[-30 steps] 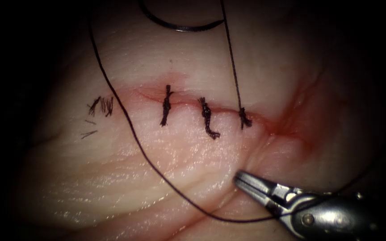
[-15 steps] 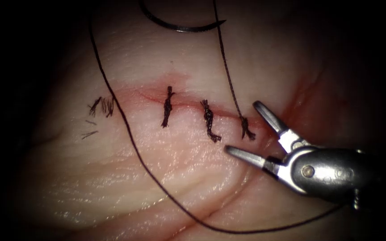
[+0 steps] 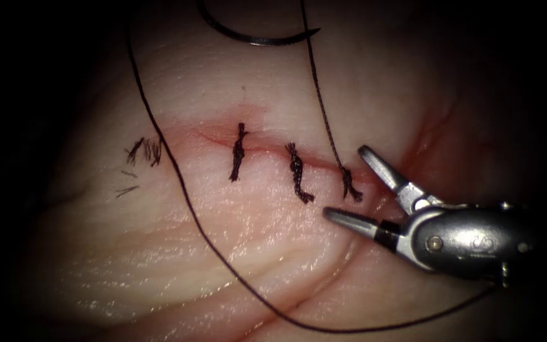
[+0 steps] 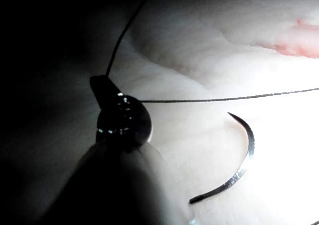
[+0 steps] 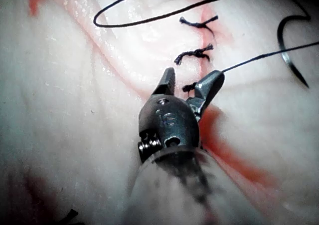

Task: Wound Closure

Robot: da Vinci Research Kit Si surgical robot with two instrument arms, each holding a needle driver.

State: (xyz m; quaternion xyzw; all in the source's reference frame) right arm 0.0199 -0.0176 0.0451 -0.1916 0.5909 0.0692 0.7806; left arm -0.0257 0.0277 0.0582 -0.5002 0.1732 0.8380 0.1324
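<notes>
Jaws on the right tool [image 3: 344, 182] stood wide apart and held nothing. It came in from about 4 o'clock and bracketed the third knot [image 3: 349, 185], one tip toward 1 o'clock of it and the other toward 7.

The needle [image 3: 254, 39] lay loose on the tissue [image 3: 223, 253] up at 12 o'clock from the cut [image 3: 264, 149]. It wasn't in the tissue and neither tool had it. The thread [image 3: 321, 107] ran from that third knot straight up toward 12, passing just by the needle's point, and a long slack loop swept round from 11 down to 6. Two more knots sat along the cut toward 9, with cut ends of thread [image 3: 144, 151] further that way.

The left tool [image 4: 121, 119] sat right on the thread, though I couldn't tell if it actually gripped it.

My read: the right tool was lining up on the third knot itself and its short cut tails. To do that well, I'd take only the knot and those tails. I'd also keep the 7 o'clock tip off the tissue and clear of the slack loop.
</notes>
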